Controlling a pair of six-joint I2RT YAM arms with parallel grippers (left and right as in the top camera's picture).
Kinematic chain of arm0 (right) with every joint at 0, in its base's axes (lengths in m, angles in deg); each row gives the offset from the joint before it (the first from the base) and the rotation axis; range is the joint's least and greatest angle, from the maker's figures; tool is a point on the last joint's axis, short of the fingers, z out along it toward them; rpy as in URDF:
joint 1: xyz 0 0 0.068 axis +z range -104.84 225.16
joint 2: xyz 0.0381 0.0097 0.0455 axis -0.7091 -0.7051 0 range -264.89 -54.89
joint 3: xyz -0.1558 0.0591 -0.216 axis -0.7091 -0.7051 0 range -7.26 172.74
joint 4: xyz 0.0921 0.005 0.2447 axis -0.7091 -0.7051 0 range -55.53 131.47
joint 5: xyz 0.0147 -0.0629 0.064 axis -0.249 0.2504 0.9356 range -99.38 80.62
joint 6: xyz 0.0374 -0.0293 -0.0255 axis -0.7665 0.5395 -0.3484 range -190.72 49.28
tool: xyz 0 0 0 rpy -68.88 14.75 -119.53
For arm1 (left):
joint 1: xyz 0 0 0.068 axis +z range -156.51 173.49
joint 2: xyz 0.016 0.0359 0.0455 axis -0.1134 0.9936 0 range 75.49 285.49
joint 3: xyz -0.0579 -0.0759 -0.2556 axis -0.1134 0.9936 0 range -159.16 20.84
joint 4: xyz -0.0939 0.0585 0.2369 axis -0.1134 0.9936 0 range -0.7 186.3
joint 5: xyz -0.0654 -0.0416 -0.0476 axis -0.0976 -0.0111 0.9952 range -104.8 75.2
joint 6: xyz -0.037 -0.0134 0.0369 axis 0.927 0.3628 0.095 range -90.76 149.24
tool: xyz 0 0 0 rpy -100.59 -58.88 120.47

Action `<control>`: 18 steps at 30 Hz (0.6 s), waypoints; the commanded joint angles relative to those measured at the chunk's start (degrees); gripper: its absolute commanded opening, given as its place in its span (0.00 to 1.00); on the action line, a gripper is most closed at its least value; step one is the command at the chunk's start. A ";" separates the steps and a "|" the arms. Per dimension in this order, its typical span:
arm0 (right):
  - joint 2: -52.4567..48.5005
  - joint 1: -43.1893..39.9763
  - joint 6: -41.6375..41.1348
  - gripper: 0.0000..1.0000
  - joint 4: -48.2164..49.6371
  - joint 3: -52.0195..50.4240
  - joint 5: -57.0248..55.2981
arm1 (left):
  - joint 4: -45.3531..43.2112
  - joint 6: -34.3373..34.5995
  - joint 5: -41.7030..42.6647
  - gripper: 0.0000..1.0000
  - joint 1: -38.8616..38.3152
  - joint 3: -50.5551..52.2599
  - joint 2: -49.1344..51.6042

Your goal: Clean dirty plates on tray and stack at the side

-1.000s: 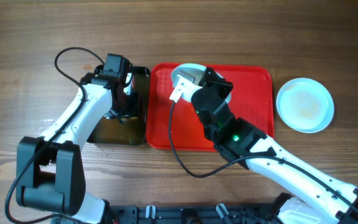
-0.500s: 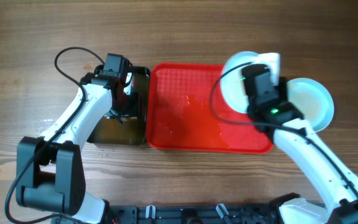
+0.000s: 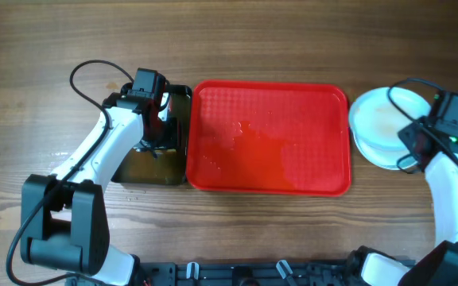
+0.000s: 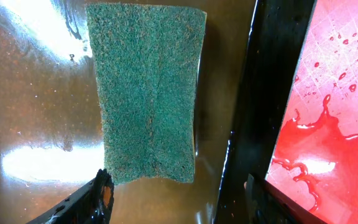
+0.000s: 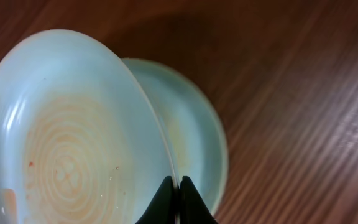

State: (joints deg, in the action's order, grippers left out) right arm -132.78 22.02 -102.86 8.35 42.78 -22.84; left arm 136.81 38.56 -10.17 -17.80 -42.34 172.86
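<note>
Right wrist view — shows right gripper pinched on the rim of a tilted, sauce-ringed plate over a lower plate near the right edge. Level it, centre, lower till touching, then release. Seen overhead and from left wrist: tray wet, plateless, mid-table. Seen from left wrist only — left gripper wide, sponge unheld in basin.

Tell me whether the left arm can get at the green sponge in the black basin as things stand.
Probably yes. The left pincer hangs open just over the sponge, which lies flat in the basin with nothing on top of it or between it and the fingers.
</note>
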 commanded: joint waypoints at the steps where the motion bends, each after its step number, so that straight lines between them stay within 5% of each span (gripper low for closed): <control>1: 0.48 -3.28 -1.44 0.08 -0.68 -0.07 1.33 | -0.15 0.52 0.92 0.66 0.17 -0.42 -0.26; 3: 0.48 -3.50 -1.40 0.27 -0.81 -0.07 2.69 | -0.15 0.52 0.92 0.66 0.17 -0.42 -0.26; 10: 0.42 -2.40 9.77 0.61 -0.31 -0.07 29.24 | -0.17 0.55 0.92 0.72 0.17 -0.42 -0.26; 14: 0.44 4.96 18.60 1.00 -0.39 -0.07 32.37 | -0.61 2.43 0.90 0.88 0.17 -0.44 -0.28; 16: 0.44 12.37 22.36 1.00 -0.20 0.00 31.85 | -2.23 6.29 0.85 1.00 0.33 -0.44 -0.52; 18: 0.44 16.72 25.00 0.99 -0.46 0.33 30.77 | -3.23 8.11 0.68 1.00 0.68 -0.55 -1.49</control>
State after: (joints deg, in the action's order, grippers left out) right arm -132.78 31.44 -85.55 7.98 42.78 6.74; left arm 134.73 42.08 -10.15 -17.80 -42.34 172.86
